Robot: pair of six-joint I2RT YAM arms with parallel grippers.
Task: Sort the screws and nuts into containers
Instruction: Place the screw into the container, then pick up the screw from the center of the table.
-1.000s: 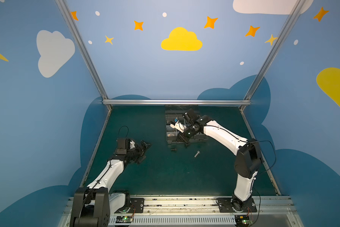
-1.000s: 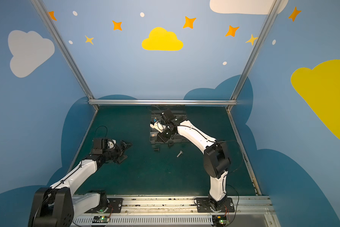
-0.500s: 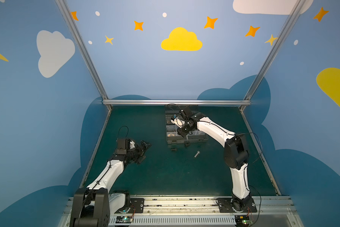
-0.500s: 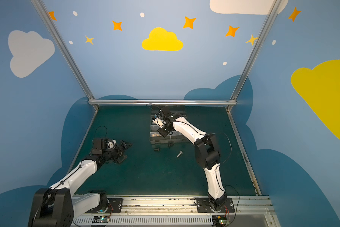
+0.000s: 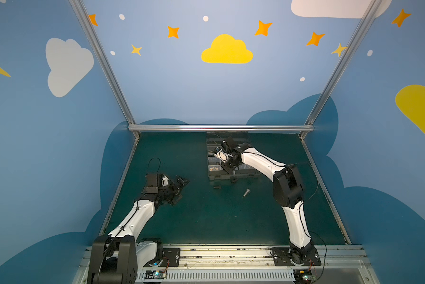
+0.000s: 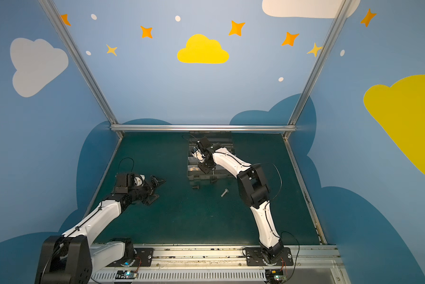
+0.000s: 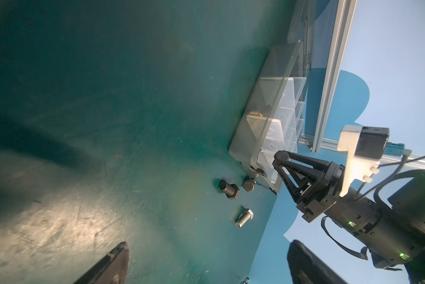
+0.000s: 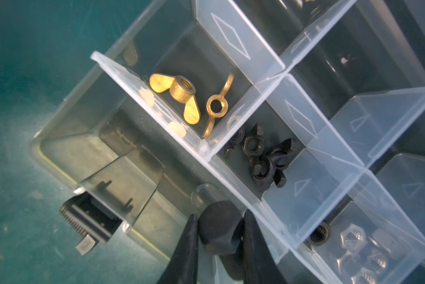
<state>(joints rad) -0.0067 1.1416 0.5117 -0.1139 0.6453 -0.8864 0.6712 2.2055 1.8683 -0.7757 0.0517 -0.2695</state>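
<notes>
A black hex bolt [image 8: 218, 231] is gripped between the fingers of the right gripper [image 8: 220, 216], above the sorting box [image 5: 245, 175]. Just past those fingertips, two brass wing nuts [image 8: 179, 96] are seen in one compartment. Ahead of the left gripper's [image 7: 209, 243] wide-open, empty fingers, two dark bolts [image 7: 228, 189] and one silver bolt [image 7: 244, 217] are seen on the mat [image 7: 108, 123].

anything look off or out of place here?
Nothing damaged or spilled. Three unsorted pieces lie on the mat just outside the organiser box: a silver screw and two black screws. The right gripper holds a fourth screw above the box.
</notes>
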